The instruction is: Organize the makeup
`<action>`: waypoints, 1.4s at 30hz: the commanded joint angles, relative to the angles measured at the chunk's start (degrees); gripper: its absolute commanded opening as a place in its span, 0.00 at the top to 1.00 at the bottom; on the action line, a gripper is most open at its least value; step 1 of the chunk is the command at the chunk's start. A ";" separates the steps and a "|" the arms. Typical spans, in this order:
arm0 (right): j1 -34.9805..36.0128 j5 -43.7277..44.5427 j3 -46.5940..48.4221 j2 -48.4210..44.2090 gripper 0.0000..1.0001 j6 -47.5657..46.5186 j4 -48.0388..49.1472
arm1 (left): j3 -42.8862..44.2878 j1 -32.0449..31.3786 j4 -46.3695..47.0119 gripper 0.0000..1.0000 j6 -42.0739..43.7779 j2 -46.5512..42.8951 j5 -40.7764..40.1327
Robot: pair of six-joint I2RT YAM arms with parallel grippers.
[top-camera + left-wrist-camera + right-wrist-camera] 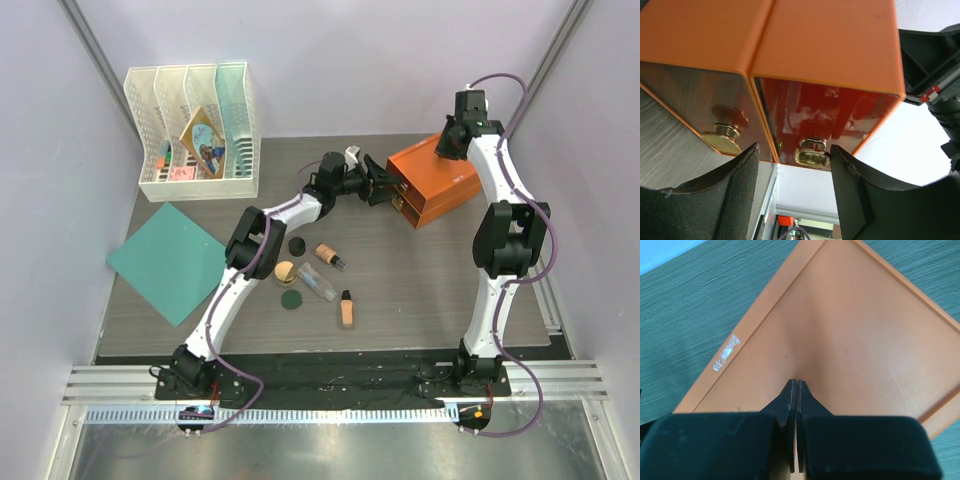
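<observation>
Left gripper (794, 151): at the front of the orange metal drawer box (435, 185), which stands toward the far right of the grey wood-grain table (440, 290). Jaws are part-way apart, straddling the round brass knob (811, 152) of one glossy drawer front. One finger (855, 195) sits at the knob's edge; a clear gap separates the knob from the other finger. Nothing is clamped. A second brass knob (722, 138), on the neighbouring drawer front, lies outside the jaws.

Right gripper (796, 385): jaws are fully together and hold nothing, with the tips down at the flat orange top of the box (contact looks likely; cannot confirm). In the top view it stands over the box's far corner.

Makeup: all loose on the table, clustered near centre, apart from the box and both grippers.
- small black jar (297, 246), farthest back
- peach bottle with black cap (329, 255), on its side, just right of the jar
- tan round compact (286, 271), in front of the jar
- clear tube (316, 283), lying beside the compact
- dark-green disc (291, 299), just in front of the compact
- orange stick (346, 309), nearest the arm bases, right of the disc

Also present: flat teal sheet (165, 260) at the left table edge, and white mesh file rack (195, 130) at the far left corner with a few items in its slots.
</observation>
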 commanded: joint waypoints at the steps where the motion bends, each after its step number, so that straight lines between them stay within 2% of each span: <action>1: 0.45 -2.49 -2.41 4.04 0.99 0.39 -4.68 | 5.45 -0.39 2.20 0.42 -2.08 2.48 0.22; 9: 0.36 -2.84 -1.97 4.83 0.99 0.22 -4.68 | 10.12 -1.35 2.20 0.58 -2.88 5.56 0.39; 11: 0.45 -2.76 -2.32 4.91 0.99 0.13 -4.68 | 10.21 -1.35 2.90 0.70 -3.49 5.65 0.74; 13: 0.45 -2.84 -2.50 4.91 0.99 0.04 -4.68 | 9.94 -1.27 3.43 0.78 -3.93 5.56 1.53; 14: 0.45 -2.84 -2.76 4.91 0.99 0.13 -4.68 | 9.68 -1.18 3.78 0.86 -4.10 5.39 1.80; 16: 0.45 -3.02 -3.11 4.91 0.99 0.04 -4.68 | 7.94 -1.00 4.31 0.95 -4.54 4.34 2.59; 18: 0.45 -3.02 -3.90 4.83 0.99 -0.13 -4.77 | 6.08 -0.74 5.27 0.99 -4.63 3.28 2.85; 32: 0.36 -3.90 -5.58 4.83 0.99 -0.66 -4.68 | -20.98 4.27 8.80 1.00 -3.93 -13.58 6.54; 38: 0.45 -3.90 -6.45 4.48 0.99 -0.84 -4.68 | -29.33 6.03 3.53 1.00 1.16 -20.00 7.86; 42: 0.45 -3.98 -6.89 4.30 0.99 -1.10 -4.68 | -33.64 6.38 -4.02 1.00 7.48 -25.53 8.66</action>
